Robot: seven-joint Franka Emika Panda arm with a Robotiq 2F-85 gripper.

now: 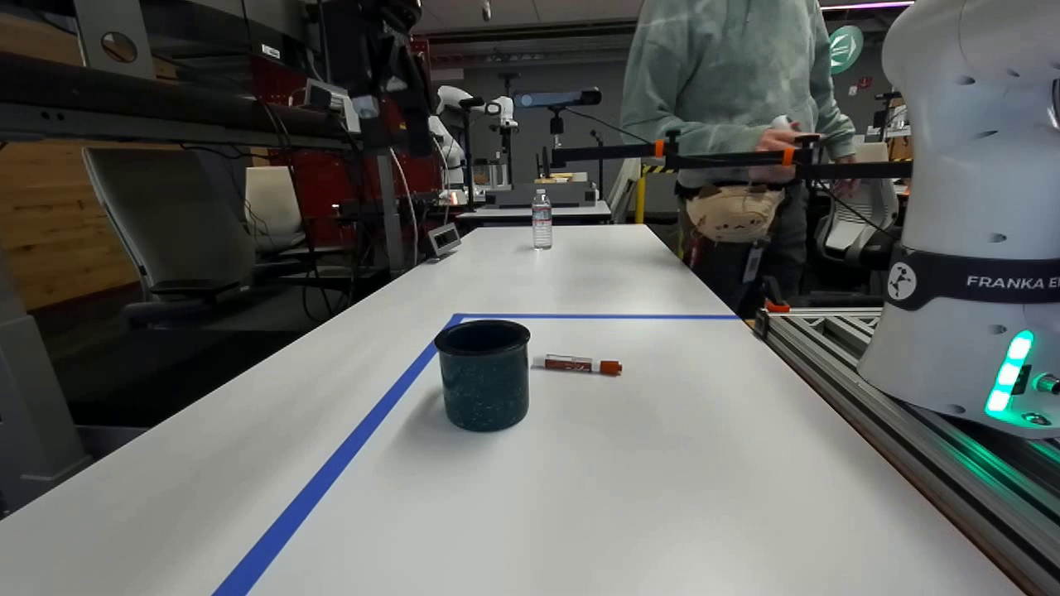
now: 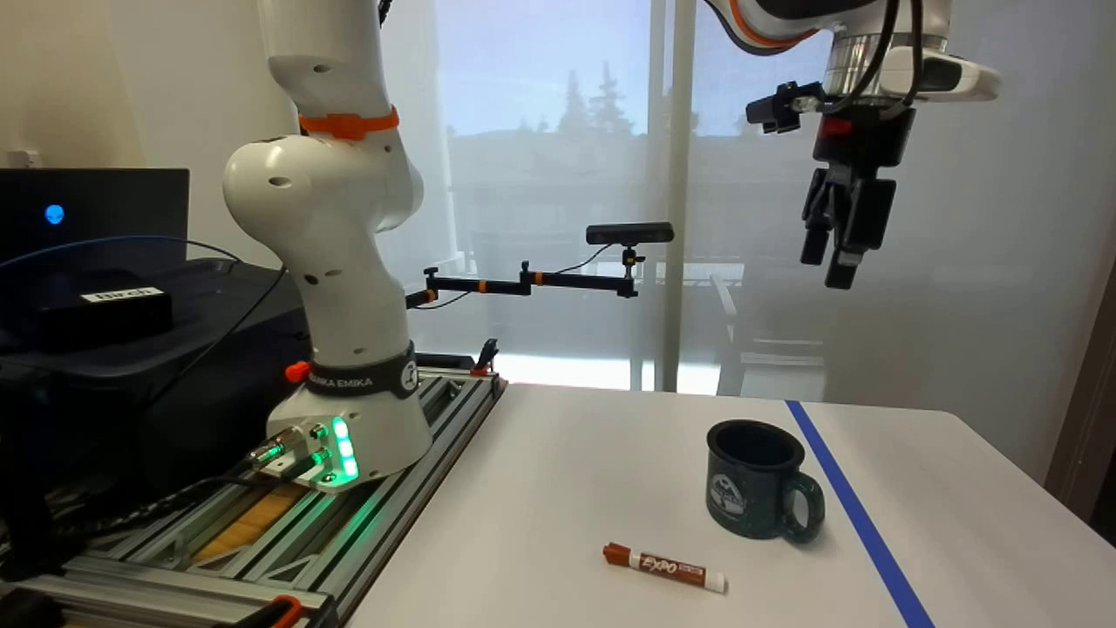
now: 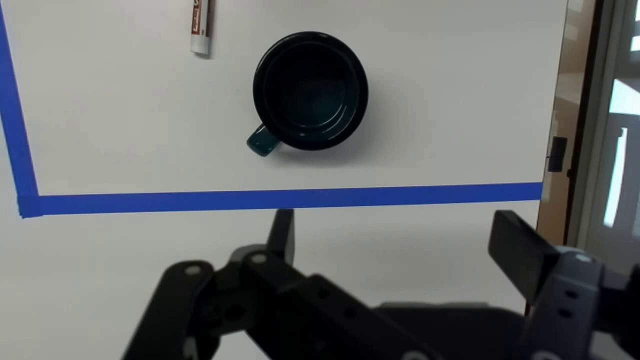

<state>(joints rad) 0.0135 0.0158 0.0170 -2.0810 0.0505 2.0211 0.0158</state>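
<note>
Dark-green mug (image 2: pixel 754 484) and Expo marker (image 2: pixel 667 567) relied on the table (image 2: pixel 523 515) for support, the jaws hanging spread and empty.

Marker (image 3: pixel 200 25) — cropped by the wrist view's top edge; person (image 1: pixel 729 91) — likewise in an exterior view.

Bright, hazy windows (image 2: pixel 540 192) fill the upper centre of an exterior view, beyond my white surface (image 2: pixel 532 497).
In an exterior view I see wood panelling (image 1: pixel 45 240) at the left edge, a grey office chair (image 1: pixel 170 219) beside it, dark floor (image 1: pixel 87 339) beneath, and a grey wall (image 1: pixel 613 87) at upper centre.
</note>
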